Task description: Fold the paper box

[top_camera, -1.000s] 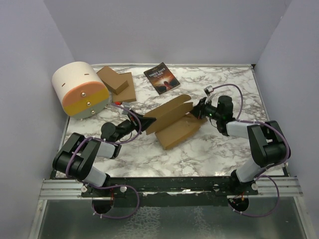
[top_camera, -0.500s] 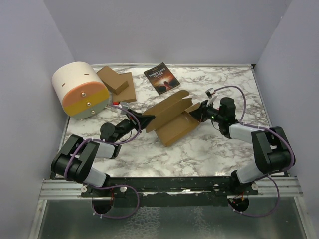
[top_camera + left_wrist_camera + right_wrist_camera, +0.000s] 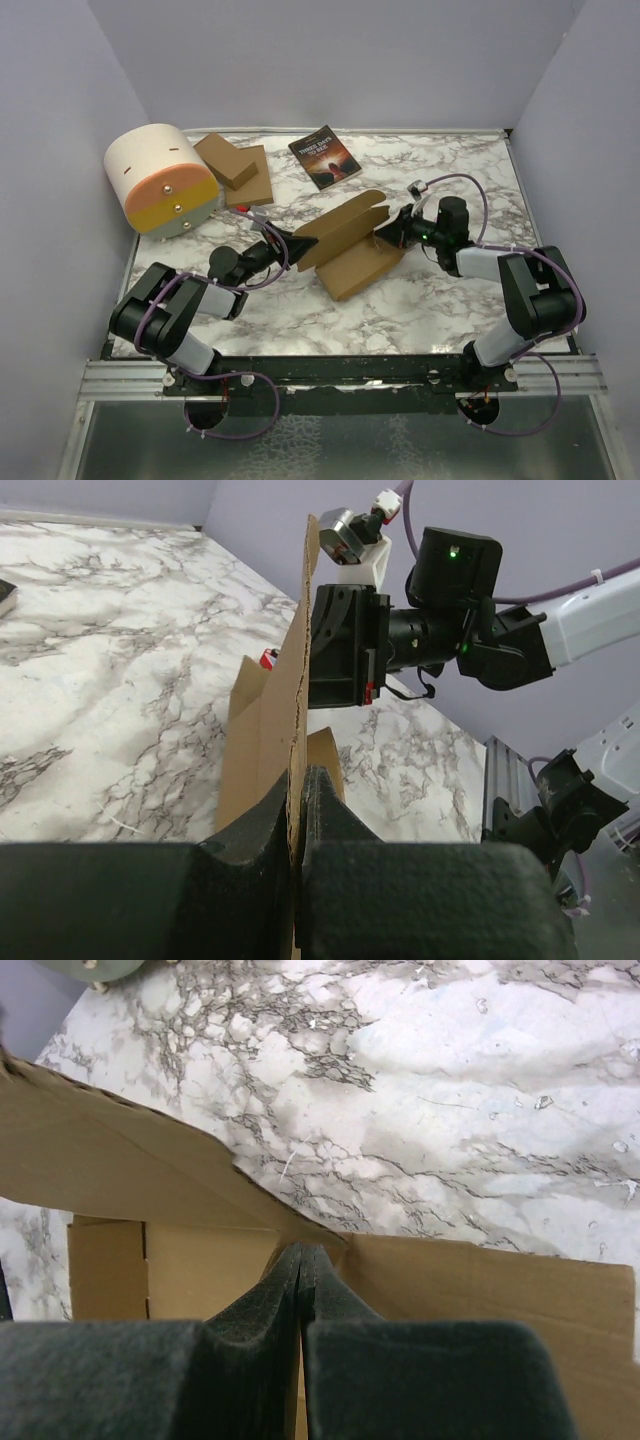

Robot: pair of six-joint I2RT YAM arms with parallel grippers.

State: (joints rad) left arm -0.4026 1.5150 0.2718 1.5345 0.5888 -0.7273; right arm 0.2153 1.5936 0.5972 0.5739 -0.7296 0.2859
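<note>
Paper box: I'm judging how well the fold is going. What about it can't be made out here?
- Top view: the box's raised panel hides the crease behind it.
- Left wrist: box seen edge-on, so its faces don't show; the left claw covers its near end.
- Right wrist: the right claw covers the pinched spot; the frame edges cut the sheet off.

The partly folded, die-cut brown paper box (image 3: 345, 245) is plain matt cardboard, its cut edge finely serrated and fibrous; the white, grey-veined marble-pattern surface (image 3: 440, 290) looks smooth with a faint sheen; the left pincer (image 3: 300, 780) and right pincer (image 3: 302, 1255) have matt black, finely grainy fingers; at twelve o'clock, the dark-covered book (image 3: 324, 156) has a smooth printed cover.
</note>
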